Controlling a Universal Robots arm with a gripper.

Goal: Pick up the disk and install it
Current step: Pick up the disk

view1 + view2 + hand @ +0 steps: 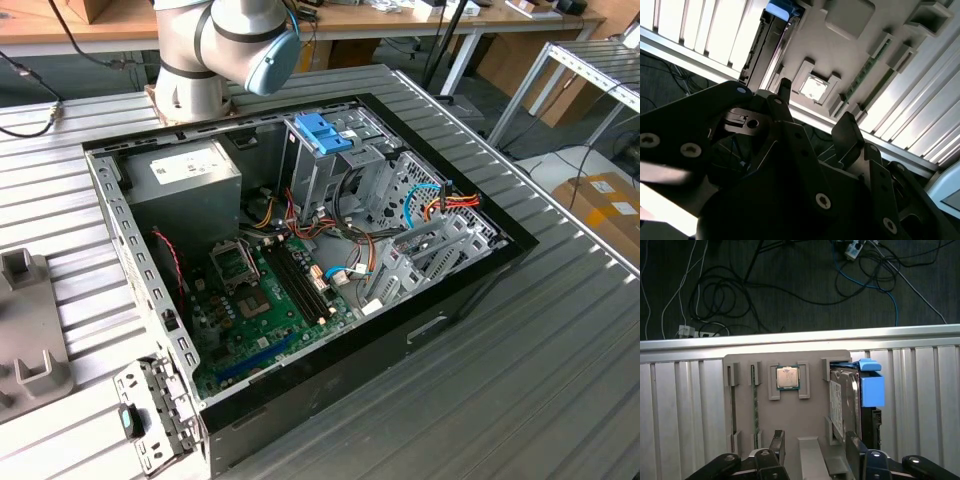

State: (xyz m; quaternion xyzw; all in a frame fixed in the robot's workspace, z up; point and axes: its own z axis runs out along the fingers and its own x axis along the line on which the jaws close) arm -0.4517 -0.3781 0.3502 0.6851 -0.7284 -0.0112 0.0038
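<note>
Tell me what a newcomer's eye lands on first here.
The opened computer case on the slatted table, green motherboard bared, dominates the exterior view. In the first wrist view, the disk with its light-blue carrier stands on edge in a grey holder beside a processor chip, the open gripper near it.

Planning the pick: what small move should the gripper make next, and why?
Probably shift sideways to centre on the disk: the open gripper holds nothing and its midline falls beside the disk, which stands on edge in the grey fixture.
</note>
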